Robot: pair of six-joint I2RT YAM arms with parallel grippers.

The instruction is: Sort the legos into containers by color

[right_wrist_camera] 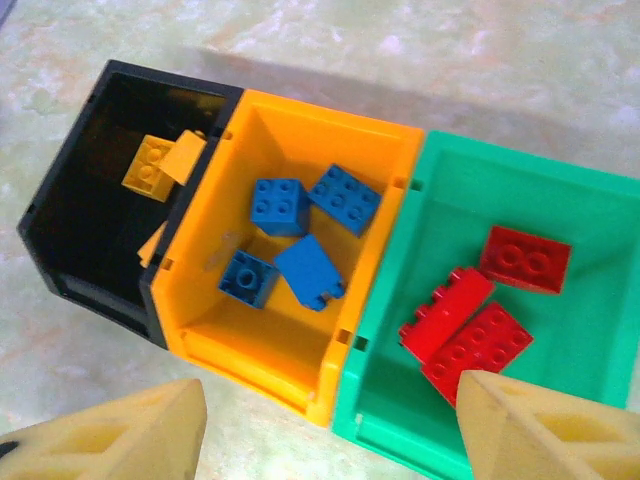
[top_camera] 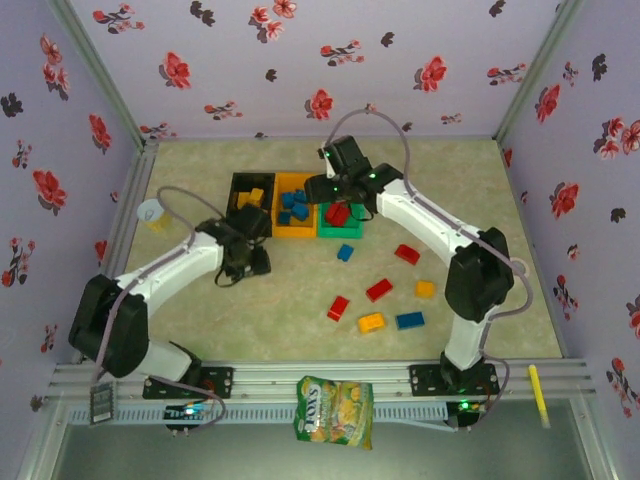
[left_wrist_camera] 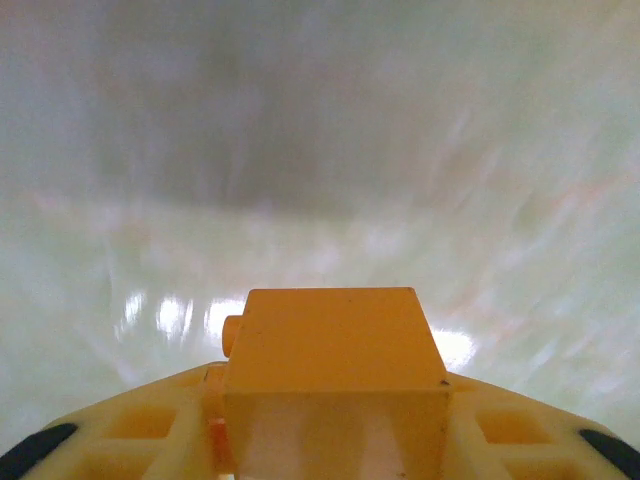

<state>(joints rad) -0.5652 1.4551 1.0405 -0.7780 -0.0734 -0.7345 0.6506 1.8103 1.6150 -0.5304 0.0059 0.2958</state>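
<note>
Gripping a yellow brick (left_wrist_camera: 330,345), the left tool (left_wrist_camera: 330,440) is clenched on its studded face and underside, with one stud poking out to the left. From above, that tool sits low over the surface (top_camera: 480,330), just in front of the black bin (right_wrist_camera: 60,250). Whether the brick is clear of the surface I cannot tell.

The brick looks hard, stiff and very light. Its smooth walls are probably slippery, so a square pinch on opposite faces suits it best, and a skewed one could let it twist out.

Yellow pieces already lie in the black bin, so that is likely where it goes. The orange bin (right_wrist_camera: 300,125) beside it holds blue pieces, and the green bin (right_wrist_camera: 600,190) holds red ones.

The right tool (right_wrist_camera: 330,425) hangs over the bins with its fingers (right_wrist_camera: 140,430) spread and nothing between them. It may crowd the left arm's approach, and the bin's near wall must be cleared.

Loose bricks (top_camera: 379,290) lie well apart to the right. A tape roll (top_camera: 150,212) and a bag (top_camera: 333,410) stand out of the way.
</note>
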